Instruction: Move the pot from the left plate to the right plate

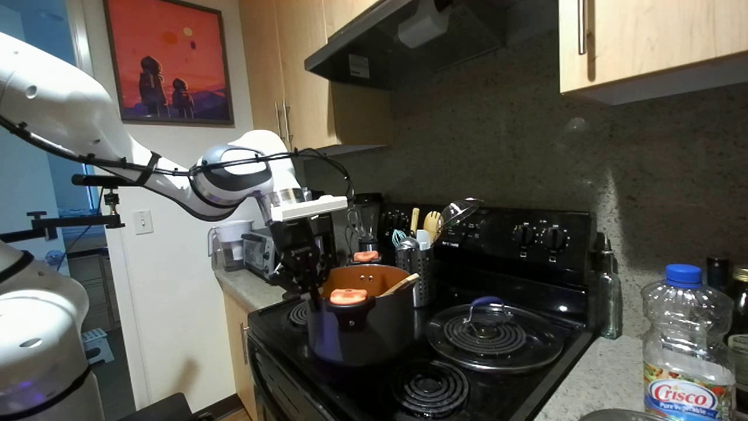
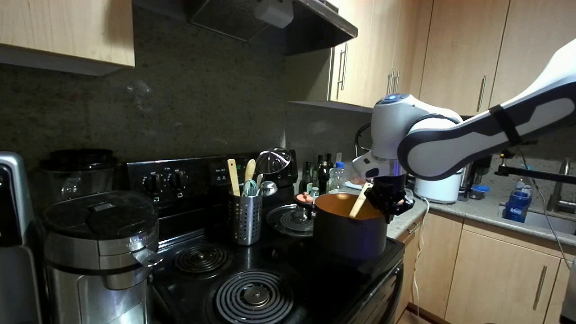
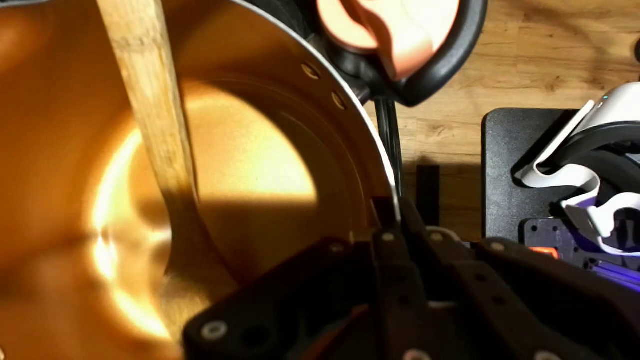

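The wall of a dark cooking pot point(image 1: 362, 330) is pinched at the rim by a black gripper point(image 3: 397, 215), one of its fingers point(image 3: 384, 212) set to the copper-orange inside and the other to the outside, as shown in the wrist view. An orange-padded side handle point(image 1: 349, 297) is seen just beside the grip, and a matching far handle point(image 1: 366, 256) on the pot's opposite side. A wooden utensil point(image 3: 145, 100) is leaned inside the pot, its upper end raised above the rim. The pot is held upright over a black stove point(image 2: 310, 288), pictured in an exterior view between a left front burner point(image 1: 298, 316) and a right front burner point(image 1: 432, 386); whether the stove is touched by its base cannot be told. Beside the pot, a glass lid point(image 1: 543, 345) is laid on the stove. Near the pot, wooden-handled tools point(image 2: 233, 175) and a whisk point(image 2: 250, 188) are gathered in a perforated steel utensil holder point(image 2: 245, 220), shown in both exterior views. The gripper is carried by a white robot arm point(image 2: 432, 148), bent above the pot. Well above the pot, a dark range hood point(image 1: 403, 64) is mounted. Well apart from the pot, a clear oil bottle point(image 1: 686, 345) with a blue cap is stood on a gray counter point(image 1: 602, 368), and a metal-bodied appliance point(image 2: 74, 256) is seen in an exterior view. Far behind the pot, a framed orange picture point(image 1: 175, 52) is hung.
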Robot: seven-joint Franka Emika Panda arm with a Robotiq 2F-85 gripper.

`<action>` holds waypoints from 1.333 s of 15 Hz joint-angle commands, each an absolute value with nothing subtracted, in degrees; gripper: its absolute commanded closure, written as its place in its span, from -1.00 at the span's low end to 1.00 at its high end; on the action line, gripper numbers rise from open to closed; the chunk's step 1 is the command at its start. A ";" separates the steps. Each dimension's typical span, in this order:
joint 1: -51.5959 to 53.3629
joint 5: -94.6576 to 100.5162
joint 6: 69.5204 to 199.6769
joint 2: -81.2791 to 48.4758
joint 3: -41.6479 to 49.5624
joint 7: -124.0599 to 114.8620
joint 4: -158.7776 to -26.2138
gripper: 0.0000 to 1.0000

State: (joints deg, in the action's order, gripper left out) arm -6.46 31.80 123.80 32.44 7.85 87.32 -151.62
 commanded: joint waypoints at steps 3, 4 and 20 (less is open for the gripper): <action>-6.04 34.04 122.86 31.78 7.54 86.62 -147.83 0.91; -5.96 34.08 122.60 30.63 7.41 86.49 -147.04 0.91; -7.31 33.79 121.57 20.60 9.46 86.45 -143.32 0.91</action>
State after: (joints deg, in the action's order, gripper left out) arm -6.54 32.79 122.34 20.03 9.14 87.32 -145.07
